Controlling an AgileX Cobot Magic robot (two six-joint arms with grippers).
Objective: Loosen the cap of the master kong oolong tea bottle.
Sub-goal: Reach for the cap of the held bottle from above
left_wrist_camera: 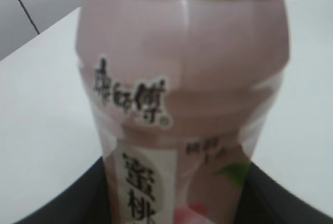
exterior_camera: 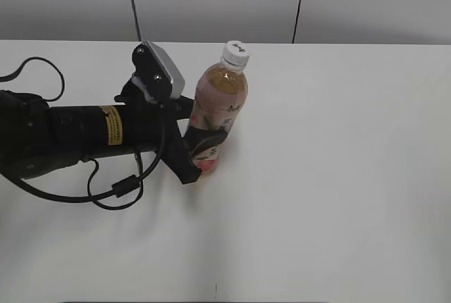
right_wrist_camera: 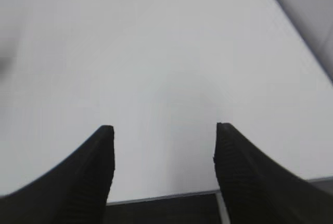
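Observation:
The master kong oolong tea bottle (exterior_camera: 220, 109) is held tilted above the white table, amber tea above a pale pink label. Its white cap (exterior_camera: 235, 52) sits on top, untouched. My left gripper (exterior_camera: 202, 149) is shut on the bottle's lower body, one finger on each side. In the left wrist view the bottle (left_wrist_camera: 182, 88) fills the frame between the dark fingers of the left gripper (left_wrist_camera: 174, 198); the cap is out of that view. My right gripper (right_wrist_camera: 164, 146) is open and empty over bare table in the right wrist view. It does not show in the exterior view.
The left arm and its black cables (exterior_camera: 106, 190) lie across the left of the white table (exterior_camera: 338, 176). A grey wall with dark seams (exterior_camera: 299, 3) runs behind. The table's near edge (right_wrist_camera: 161, 197) shows in the right wrist view.

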